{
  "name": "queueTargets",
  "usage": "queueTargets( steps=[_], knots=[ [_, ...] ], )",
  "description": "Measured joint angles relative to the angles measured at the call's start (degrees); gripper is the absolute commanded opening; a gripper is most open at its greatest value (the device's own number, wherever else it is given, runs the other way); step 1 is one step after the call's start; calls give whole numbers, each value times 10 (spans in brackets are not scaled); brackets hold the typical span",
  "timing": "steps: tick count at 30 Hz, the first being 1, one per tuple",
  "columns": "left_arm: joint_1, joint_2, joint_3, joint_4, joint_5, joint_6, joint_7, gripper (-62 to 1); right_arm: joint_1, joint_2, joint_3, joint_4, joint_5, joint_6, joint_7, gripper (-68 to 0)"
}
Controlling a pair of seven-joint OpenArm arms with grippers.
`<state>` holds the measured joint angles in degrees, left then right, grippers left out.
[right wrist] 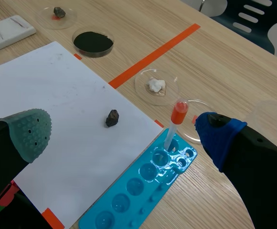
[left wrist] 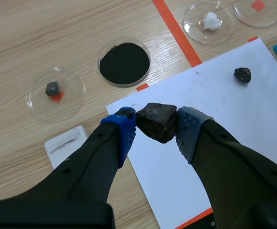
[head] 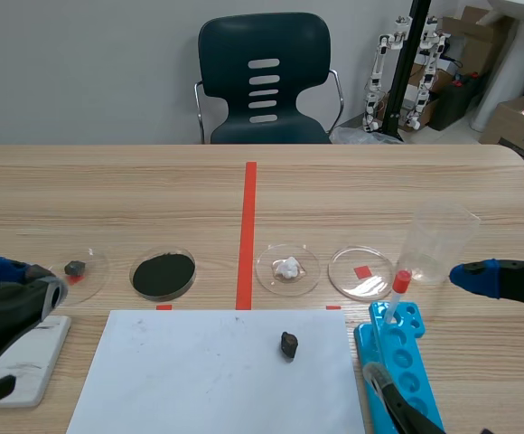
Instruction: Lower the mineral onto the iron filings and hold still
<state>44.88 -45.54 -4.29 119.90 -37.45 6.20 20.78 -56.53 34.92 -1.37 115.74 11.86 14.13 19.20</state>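
Black filings (left wrist: 124,63) fill a dish (left wrist: 100,53) just beyond the paper's (left wrist: 215,124) far-left corner. By that same corner, apart from the dish, the left gripper (left wrist: 156,125) is clenched on the dark mineral (left wrist: 156,119), squeezing it from both sides. Over the paper's right edge the right gripper (right wrist: 124,134) hangs released, spread wide, grasping nothing. A small stone (right wrist: 112,118) lies on the paper.

From my feed, a dark teal chair (head: 264,81) with chrome legs stands behind the far edge of the light wood worktop (head: 108,190), against a plain grey wall (head: 81,63). Past the far right corner I see cardboard boxes (head: 515,117) and small white robot figures (head: 405,63).
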Motion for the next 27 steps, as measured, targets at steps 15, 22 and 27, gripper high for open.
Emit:
queueTargets(
  steps=[15, 22, 27],
  knots=[
    [-370, 72, 202, -68, -42, 32, 245, -496, 0, 0, 0, 0, 0, 0, 0, -37],
    [-525, 175, 258, -274, -19, 42, 296, -496, 0, 0, 0, 0, 0, 0, 0, -37],
    [-609, 241, 263, -406, 23, 41, 325, -496, 0, 0, 0, 0, 0, 0, 0, -37]
  ],
)
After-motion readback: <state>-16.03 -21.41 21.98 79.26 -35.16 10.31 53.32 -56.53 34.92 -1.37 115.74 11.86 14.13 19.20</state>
